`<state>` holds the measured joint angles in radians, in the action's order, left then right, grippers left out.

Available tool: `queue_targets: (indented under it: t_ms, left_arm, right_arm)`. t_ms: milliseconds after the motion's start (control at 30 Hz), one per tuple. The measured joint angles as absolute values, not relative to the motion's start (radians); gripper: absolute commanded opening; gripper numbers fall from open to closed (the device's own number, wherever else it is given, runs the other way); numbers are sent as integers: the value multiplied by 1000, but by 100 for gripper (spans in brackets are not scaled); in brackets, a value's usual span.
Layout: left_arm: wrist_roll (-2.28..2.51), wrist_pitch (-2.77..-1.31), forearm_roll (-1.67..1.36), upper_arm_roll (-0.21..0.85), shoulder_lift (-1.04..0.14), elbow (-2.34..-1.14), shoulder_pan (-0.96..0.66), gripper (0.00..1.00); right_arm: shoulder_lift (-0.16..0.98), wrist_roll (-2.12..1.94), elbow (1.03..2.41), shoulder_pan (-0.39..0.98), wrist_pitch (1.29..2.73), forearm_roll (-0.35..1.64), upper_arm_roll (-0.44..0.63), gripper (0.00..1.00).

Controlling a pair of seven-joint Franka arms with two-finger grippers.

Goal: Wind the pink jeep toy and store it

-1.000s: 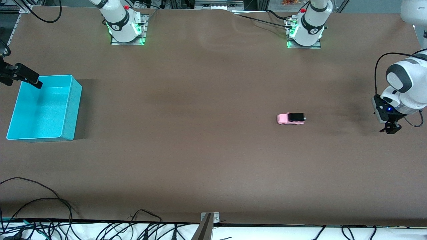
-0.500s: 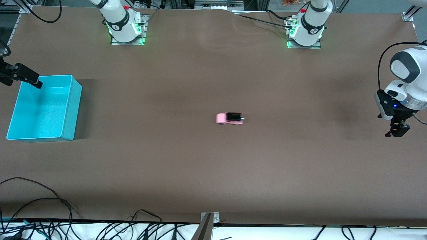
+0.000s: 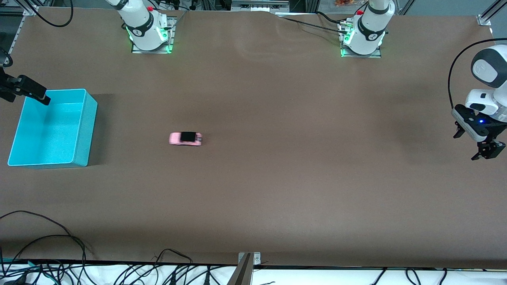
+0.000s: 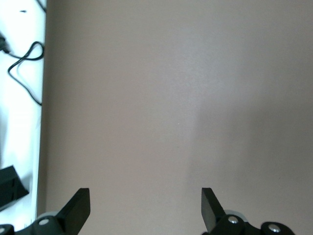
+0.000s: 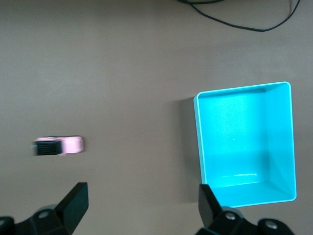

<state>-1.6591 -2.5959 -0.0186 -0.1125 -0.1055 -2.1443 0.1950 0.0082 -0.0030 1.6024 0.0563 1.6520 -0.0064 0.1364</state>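
Note:
The pink jeep toy (image 3: 185, 139), with a black roof, stands on the brown table between the table's middle and the turquoise bin (image 3: 82, 130), apart from the bin. No gripper touches it. My right gripper (image 3: 41, 97) hangs open and empty high over the bin's farther rim at the right arm's end. Its wrist view shows the jeep (image 5: 58, 146), blurred, and the empty bin (image 5: 196, 142) past the open gripper (image 5: 143, 196). My left gripper (image 3: 487, 152) is open and empty over the table's left arm end. Its wrist view shows the open gripper (image 4: 145, 198) over bare table.
The two arm bases (image 3: 148, 33) (image 3: 362, 37) stand along the table's farthest edge. Loose black cables (image 3: 43, 241) lie over the table's nearest edge at the right arm's end. A metal bracket (image 3: 245, 263) sits at the middle of that edge.
The jeep has rolled on its own across the table from the left arm's end toward the bin. My left gripper has drifted outward toward its end of the table. The right gripper has stayed put.

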Motion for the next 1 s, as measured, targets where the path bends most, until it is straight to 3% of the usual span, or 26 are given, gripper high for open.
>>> queue_targets:
  t_ms: [533,1000]
  left_arm:
    - [-1293,-2427,-19,-98,-10,-2137,196,100]
    - [-1007,-2155,-7,-45,20,-1988,194,100]
  right_arm:
    - [8,-3,1602,56,1652,-6,136,100]
    - [8,-3,1602,56,1652,-6,136,100]
